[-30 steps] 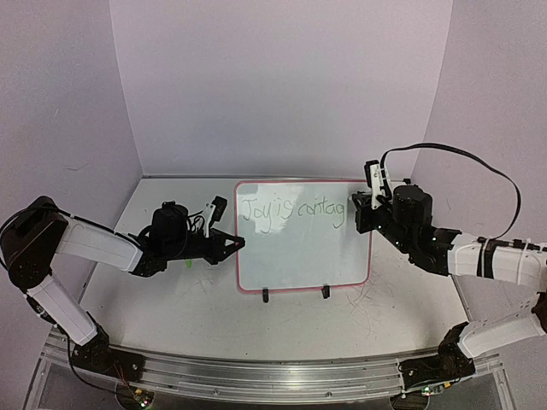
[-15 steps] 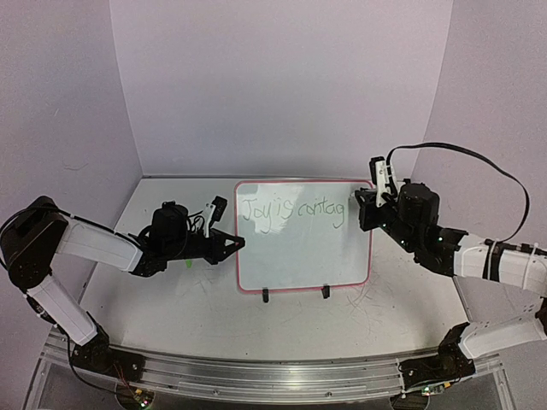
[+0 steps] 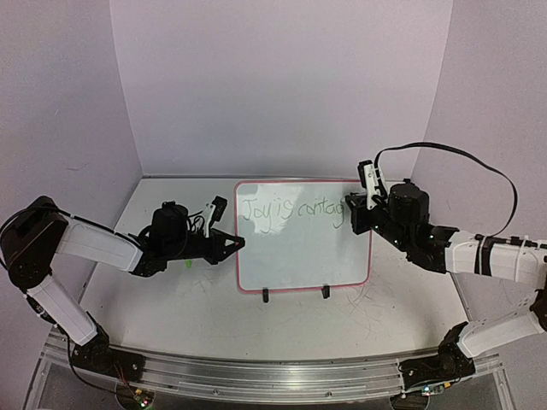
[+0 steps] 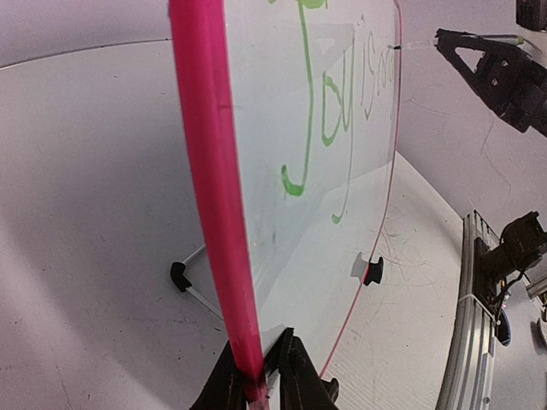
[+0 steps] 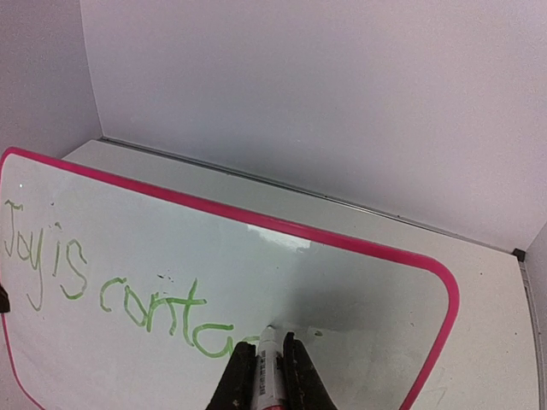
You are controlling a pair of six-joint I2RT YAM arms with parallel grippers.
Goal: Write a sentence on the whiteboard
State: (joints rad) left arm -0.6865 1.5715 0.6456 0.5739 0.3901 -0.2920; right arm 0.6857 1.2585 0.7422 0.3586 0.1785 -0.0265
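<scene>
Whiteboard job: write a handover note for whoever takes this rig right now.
Left pincer: shut on the left rim of the small white rectangular whiteboard with the pink rim, steadying it.
Right pincer: shut on a white-barrelled marker, its tip at the board's upper right, where the writing ends.
The whiteboard stands upright on its black-footed wire stand on the white table.
Done: the thin green handwritten sentence reads "Joy is contag".
Left: the last word looks unfinished, probably "contagious". Finish it, then lift the marker off.
</scene>
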